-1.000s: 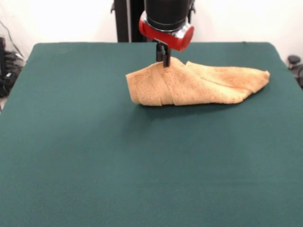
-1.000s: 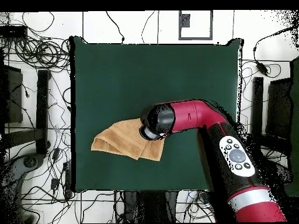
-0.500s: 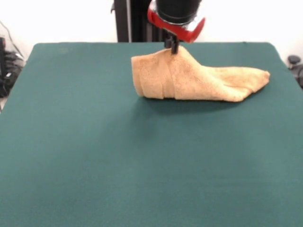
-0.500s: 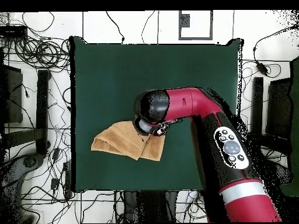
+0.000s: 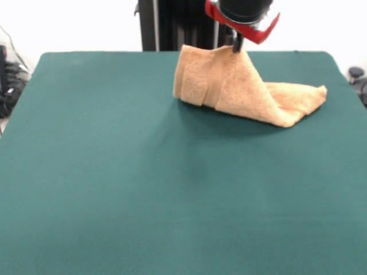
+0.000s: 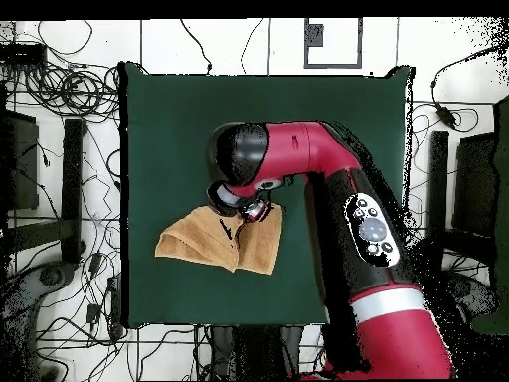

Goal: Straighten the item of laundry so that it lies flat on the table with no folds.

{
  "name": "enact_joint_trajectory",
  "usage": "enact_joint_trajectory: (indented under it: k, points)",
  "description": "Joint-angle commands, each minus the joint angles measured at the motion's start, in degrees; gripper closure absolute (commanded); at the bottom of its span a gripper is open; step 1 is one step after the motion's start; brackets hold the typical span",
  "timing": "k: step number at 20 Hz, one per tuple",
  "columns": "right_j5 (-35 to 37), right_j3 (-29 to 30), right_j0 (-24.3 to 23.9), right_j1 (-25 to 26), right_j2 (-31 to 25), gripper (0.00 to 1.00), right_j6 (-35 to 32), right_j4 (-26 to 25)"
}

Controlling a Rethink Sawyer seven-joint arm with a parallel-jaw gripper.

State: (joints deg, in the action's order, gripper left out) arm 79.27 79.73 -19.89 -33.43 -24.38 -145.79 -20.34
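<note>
The pincer [image 5: 235,44] is clenched on the top fold of the towel [image 5: 241,86] and holds this part up in a peak. From the peak the cloth hangs down in folds; the lifted end shows a woven band. The other end lies on the green tabletop [image 5: 143,189], near its far edge in the front view. In the overhead view the red arm [image 6: 328,179] covers part of the towel [image 6: 204,241].

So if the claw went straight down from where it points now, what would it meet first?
The towel it already pinches; the claw points down into the raised fold, with the green table below that.
</note>
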Motion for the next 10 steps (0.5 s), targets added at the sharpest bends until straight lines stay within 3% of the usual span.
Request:
enact_joint_trajectory:
  k: [1, 10]
  points:
    - [8.91, -4.41, 2.90, 3.81, 0.83, 1.00, -4.24, 4.92]
    - [14.78, 4.10, 3.07, -6.25, 1.30, 1.00, 1.58, 4.50]
